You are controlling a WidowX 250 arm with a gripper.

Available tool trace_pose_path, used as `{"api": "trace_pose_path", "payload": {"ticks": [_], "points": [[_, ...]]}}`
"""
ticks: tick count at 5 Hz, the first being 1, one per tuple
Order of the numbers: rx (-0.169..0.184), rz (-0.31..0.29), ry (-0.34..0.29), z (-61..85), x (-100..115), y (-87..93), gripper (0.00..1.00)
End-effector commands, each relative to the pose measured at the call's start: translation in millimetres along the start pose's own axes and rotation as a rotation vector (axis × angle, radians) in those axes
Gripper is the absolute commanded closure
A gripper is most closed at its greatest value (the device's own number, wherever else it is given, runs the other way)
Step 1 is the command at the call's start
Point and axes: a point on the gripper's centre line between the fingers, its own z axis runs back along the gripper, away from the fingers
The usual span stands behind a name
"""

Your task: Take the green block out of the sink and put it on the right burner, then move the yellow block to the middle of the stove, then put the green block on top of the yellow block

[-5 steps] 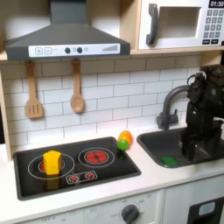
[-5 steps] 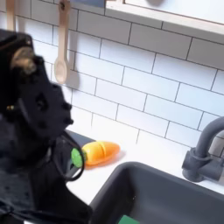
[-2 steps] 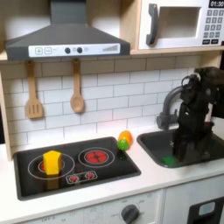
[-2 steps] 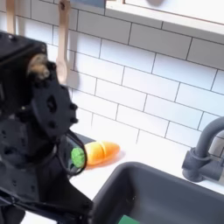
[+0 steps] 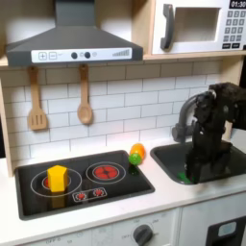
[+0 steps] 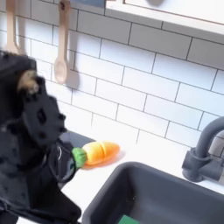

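Observation:
The yellow block (image 5: 58, 176) stands on the left burner of the black stove (image 5: 115, 188) in the first exterior view. The dark sink (image 5: 171, 154) lies at the first exterior view's right, and my arm reaches down into it. My gripper (image 5: 195, 171) hangs low over the basin's front left part; its fingers are too dark and blurred to tell apart. In the second exterior view a corner of the green block (image 6: 129, 220) peeks up at the bottom edge, inside the sink (image 6: 166, 188). The arm's black body fills the second exterior view's left.
An orange-yellow-green toy (image 5: 137, 153) (image 6: 99, 153) lies on the white counter between stove and sink. The curved dark faucet (image 5: 187, 110) (image 6: 203, 149) rises behind the basin. A wooden spatula (image 5: 36, 110) and spoon (image 5: 85, 106) hang on the tiled wall under the hood.
In the first exterior view the arm has swung left and lower into the sink. In the second exterior view its body has dropped, uncovering more of the toy.

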Motion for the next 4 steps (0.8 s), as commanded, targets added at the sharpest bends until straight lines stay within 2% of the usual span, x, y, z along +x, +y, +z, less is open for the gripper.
{"api": "trace_pose_path", "payload": {"ticks": [1,3,4], "points": [[-0.026,-0.021,0.003,-13.7,4,-0.7,0.0],[-0.058,-0.02,0.002,-25.5,12,-8.9,0.0],[-0.062,0.0,-0.014,-30.3,21,-8.7,0.0]]}}
